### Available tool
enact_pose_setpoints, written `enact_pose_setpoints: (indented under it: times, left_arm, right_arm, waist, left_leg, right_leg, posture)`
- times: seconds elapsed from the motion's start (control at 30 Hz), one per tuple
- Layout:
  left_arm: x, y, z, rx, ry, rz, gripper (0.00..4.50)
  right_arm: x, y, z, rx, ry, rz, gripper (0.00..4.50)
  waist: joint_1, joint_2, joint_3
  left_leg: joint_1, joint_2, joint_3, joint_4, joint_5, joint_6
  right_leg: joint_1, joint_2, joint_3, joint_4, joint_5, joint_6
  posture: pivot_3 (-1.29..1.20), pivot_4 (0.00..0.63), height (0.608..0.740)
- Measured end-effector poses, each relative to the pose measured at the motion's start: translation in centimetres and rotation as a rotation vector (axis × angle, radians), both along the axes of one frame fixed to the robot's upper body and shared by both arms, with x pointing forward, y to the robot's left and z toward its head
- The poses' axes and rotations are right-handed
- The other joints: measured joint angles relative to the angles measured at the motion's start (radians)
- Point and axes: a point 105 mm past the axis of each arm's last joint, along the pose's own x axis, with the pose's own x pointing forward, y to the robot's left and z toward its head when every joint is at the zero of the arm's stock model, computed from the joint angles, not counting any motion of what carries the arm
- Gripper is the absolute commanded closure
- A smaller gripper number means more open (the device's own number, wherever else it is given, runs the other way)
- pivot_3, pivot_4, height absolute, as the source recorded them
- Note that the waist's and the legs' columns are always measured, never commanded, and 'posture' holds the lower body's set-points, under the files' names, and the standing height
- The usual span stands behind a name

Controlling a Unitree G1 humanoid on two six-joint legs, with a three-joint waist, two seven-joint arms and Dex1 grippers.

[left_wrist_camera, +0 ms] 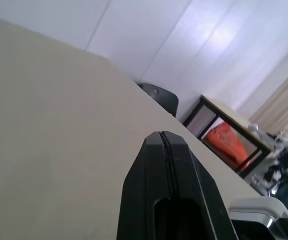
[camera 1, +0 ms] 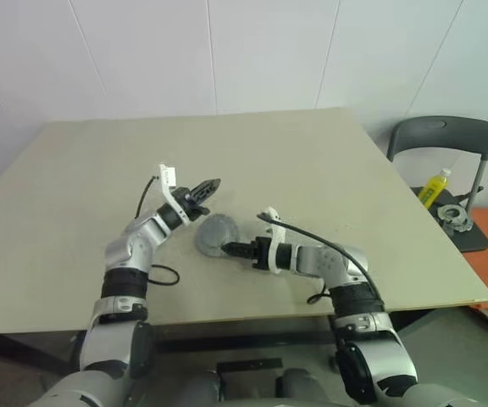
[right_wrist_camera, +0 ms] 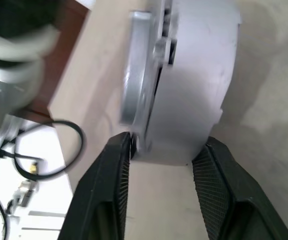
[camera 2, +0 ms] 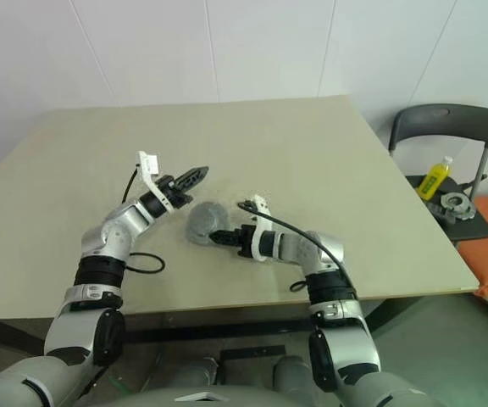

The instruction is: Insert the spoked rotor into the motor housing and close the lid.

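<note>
1. The right gripper (camera 1: 224,249) straddles the near rim of the lid (right_wrist_camera: 194,85), fingers at its sides, grip uncertain.
2. The left gripper (camera 1: 213,184), clenched empty, hovers just beyond.
3. Bare table (camera 1: 312,161) surrounds the disc; a chair (camera 1: 443,136) with a yellow bottle (camera 1: 435,186) stands past its right edge.

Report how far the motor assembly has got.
Done, apparently: the lid lies on the table as one grey disc, hiding any copper housing or rotor beneath. In hand: the right gripper straddles the lid's edge, where a gap shows in the wrist view; the left gripper, shut and empty, hangs above. Left: seating the lid fully.
</note>
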Motion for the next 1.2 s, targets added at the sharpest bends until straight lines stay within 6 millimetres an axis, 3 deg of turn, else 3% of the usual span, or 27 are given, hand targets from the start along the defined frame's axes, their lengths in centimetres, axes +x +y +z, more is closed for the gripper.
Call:
enact_pose_setpoints:
  times: [0.23,0.53,0.6,0.77,1.2]
  left_arm:
    - [-0.1,2.3,-0.3,-0.195,0.136,0.063,4.50]
    - [-0.4,4.2,-1.0,-0.292,0.213,0.136,4.50]
    - [-0.4,4.5,-0.9,-0.300,0.214,0.146,4.50]
    - [-0.5,4.6,-1.1,-0.294,0.222,0.151,4.50]
    - [-0.5,4.2,-1.3,-0.293,0.231,0.153,4.50]
  right_arm:
    - [0.2,0.2,0.2,0.017,-0.019,-0.011,2.65]
    - [0.7,0.3,0.4,0.048,-0.020,-0.051,2.65]
    - [0.7,0.3,0.4,0.056,-0.020,-0.055,3.01]
    - [0.8,0.4,0.7,0.076,-0.022,-0.064,3.30]
    - [1.5,0.2,0.7,0.129,0.022,-0.114,3.30]
  waist:
    - [0.000,0.000,0.000]
    - [-0.001,0.000,0.000]
    - [0.000,0.000,0.000]
    - [0.000,0.000,0.000]
    - [0.000,-0.001,0.000]
  left_leg:
    - [0.000,0.000,0.000,0.000,0.000,0.000]
    - [0.000,0.000,0.000,0.000,0.000,0.000]
    - [0.000,0.000,0.000,0.000,0.000,0.000]
    - [-0.001,0.000,0.001,0.000,0.000,0.000]
    - [-0.001,0.000,0.001,0.000,0.000,0.000]
  right_leg:
    - [0.000,0.000,0.000,0.000,0.000,0.000]
    - [-0.001,0.000,0.000,0.000,0.000,0.000]
    - [-0.001,0.000,0.000,0.000,0.000,0.000]
    - [-0.001,0.000,0.001,0.000,0.000,-0.001]
    - [-0.001,0.000,0.001,0.000,0.001,-0.001]
  posture:
    - [0.00,0.000,0.740]
    - [0.00,0.000,0.740]
    - [0.00,0.000,0.740]
    - [0.00,0.000,0.740]
    - [0.00,0.000,0.740]
